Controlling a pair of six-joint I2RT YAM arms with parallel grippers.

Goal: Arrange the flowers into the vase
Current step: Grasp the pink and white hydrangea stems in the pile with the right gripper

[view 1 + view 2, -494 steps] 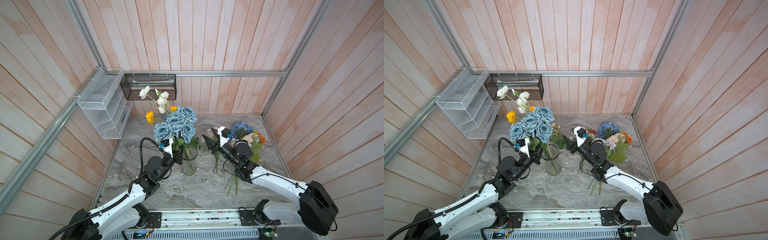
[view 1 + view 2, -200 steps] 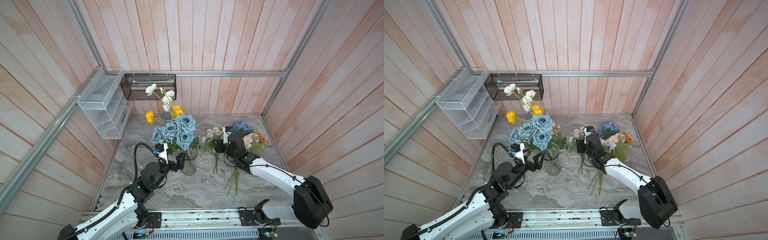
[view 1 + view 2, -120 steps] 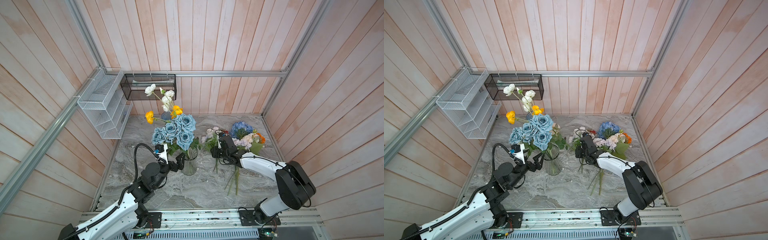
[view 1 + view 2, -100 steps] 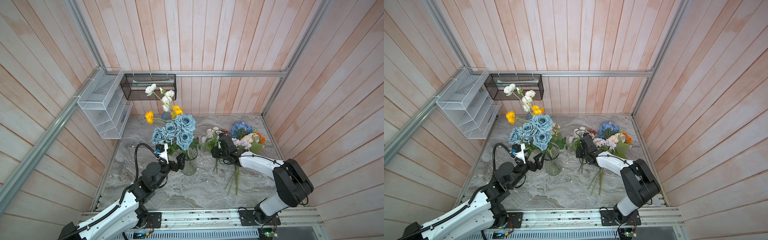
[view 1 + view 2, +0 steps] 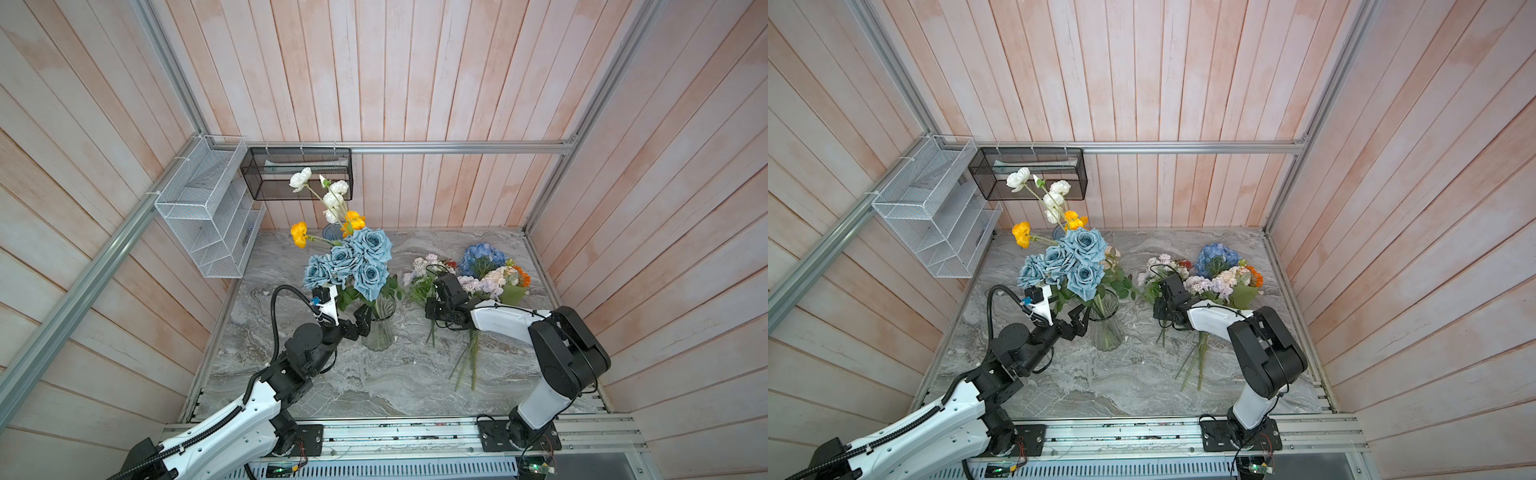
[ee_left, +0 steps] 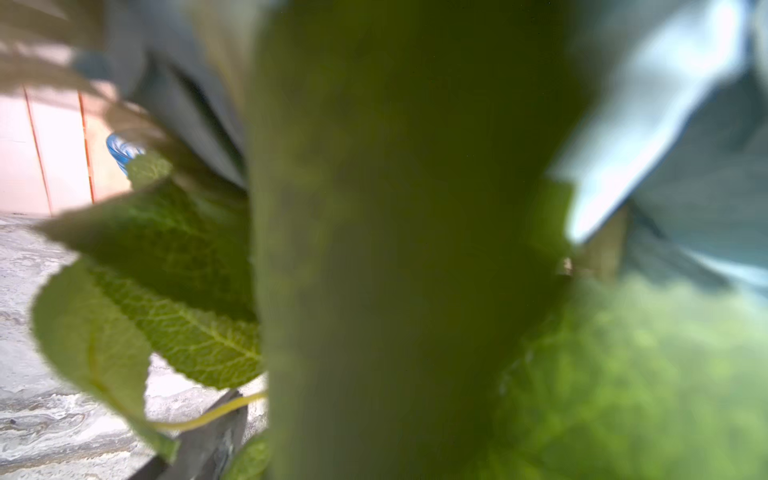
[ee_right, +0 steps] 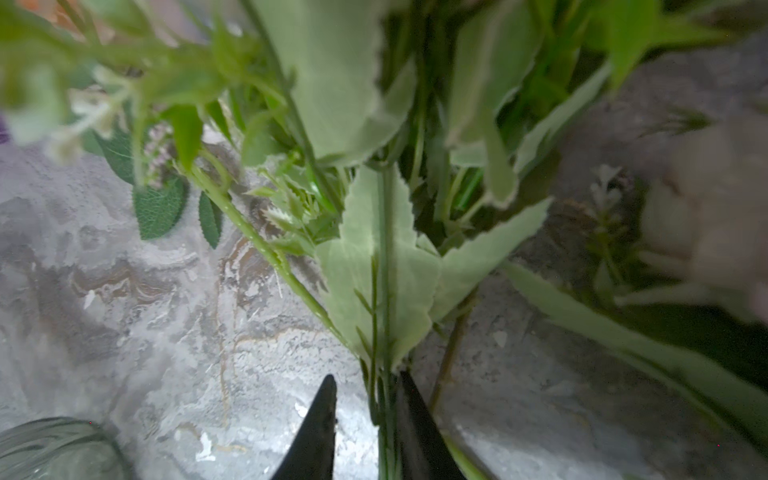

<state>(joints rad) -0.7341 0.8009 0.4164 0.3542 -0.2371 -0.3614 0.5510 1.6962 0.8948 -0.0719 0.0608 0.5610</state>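
A clear glass vase [image 5: 379, 330] [image 5: 1106, 328] holds dusty-blue roses [image 5: 357, 257] and orange and white poppies [image 5: 332, 199]. My left gripper [image 5: 362, 316] [image 5: 1079, 319] stands open just left of the vase with nothing in it. In the left wrist view blurred leaves [image 6: 174, 266] cover nearly everything. The other flowers [image 5: 484, 270] [image 5: 1219, 266] lie in a pile on the right. My right gripper [image 5: 432, 311] [image 5: 1160, 311] [image 7: 366, 376] straddles the lilac-white spray's stems [image 7: 384, 399]. They rest against one finger, and a gap shows to the other.
A white wire rack [image 5: 208, 216] and a black mesh basket [image 5: 299, 174] hang on the back-left walls. Loose stems [image 5: 469, 361] trail toward the front of the marble table [image 5: 374, 382]. The vase's rim [image 7: 50, 449] shows close beside the right gripper.
The right gripper has come down from above the table onto the spray's stems, and its jaws have narrowed around them. The left gripper has opened beside the vase.
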